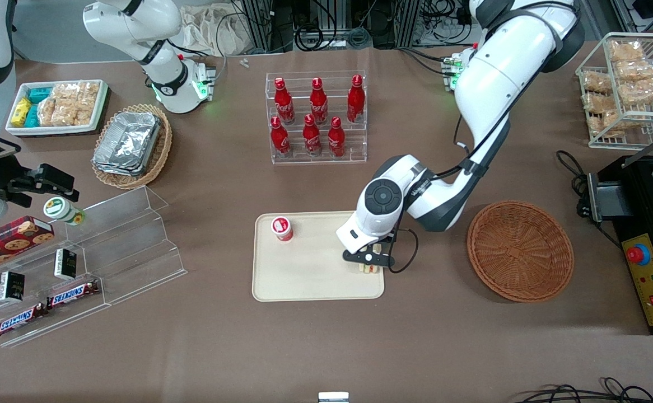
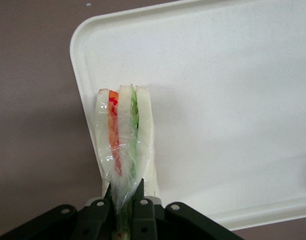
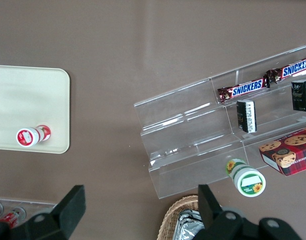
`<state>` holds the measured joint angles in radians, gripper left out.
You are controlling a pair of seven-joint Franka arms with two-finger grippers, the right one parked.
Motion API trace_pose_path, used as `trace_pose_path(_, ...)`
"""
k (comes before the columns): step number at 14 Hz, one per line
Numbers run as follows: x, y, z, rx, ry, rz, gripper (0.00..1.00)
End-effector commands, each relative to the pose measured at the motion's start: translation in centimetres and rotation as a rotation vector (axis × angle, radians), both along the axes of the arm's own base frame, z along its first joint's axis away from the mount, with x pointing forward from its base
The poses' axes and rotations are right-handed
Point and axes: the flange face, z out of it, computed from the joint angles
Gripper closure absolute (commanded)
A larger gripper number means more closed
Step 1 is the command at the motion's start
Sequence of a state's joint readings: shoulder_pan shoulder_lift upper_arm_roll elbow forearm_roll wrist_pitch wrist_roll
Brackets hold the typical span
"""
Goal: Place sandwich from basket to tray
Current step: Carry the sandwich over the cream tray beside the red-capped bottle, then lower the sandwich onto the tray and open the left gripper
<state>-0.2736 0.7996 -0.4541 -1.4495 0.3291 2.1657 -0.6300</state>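
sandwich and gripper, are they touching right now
Touching. The left wrist view shows the gripper closed on the sandwich wrapper's pinched end, over the tray corner.

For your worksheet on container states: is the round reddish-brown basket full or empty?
Empty. The basket shows only bare weave; the gripper is shut on the sandwich above the tray.

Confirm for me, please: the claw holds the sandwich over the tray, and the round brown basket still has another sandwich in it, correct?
Not quite. The front view shows the basket empty. The rest holds: the claw is shut on the sandwich over the tray.
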Motion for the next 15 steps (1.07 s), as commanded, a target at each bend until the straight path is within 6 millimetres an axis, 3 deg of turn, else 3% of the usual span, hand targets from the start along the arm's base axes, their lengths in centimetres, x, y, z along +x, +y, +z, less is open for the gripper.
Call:
trace_pose_path(1, 0.5, -0.6, -0.3, -0.002, -0.014, 0.005, 0.72)
trace_pose_path(2, 0.5, -0.6, -0.2, -0.001, -0.014, 0.006, 0.25)
trace_pose_path(3, 0.6, -0.4, 0.3, 0.0, -0.019, 0.006, 0.02)
trace_pose_path(6, 0.3, 0.6, 2.5, 0.054, 0.026, 0.014, 0.01)
trace_pose_path(7, -0.2, 1.0, 4.2, 0.079, 0.055, 0.018, 0.01)
trace_pose_path(11, -2.4, 3.4, 14.0, 0.171, 0.117, 0.024, 0.01)
trace_pose_path(13, -2.2, 6.4, 17.0, 0.211, 0.144, 0.0, 0.01)
trace_pose_path(15, -1.3, 11.3, 21.0, 0.166, 0.19, -0.031, 0.01)
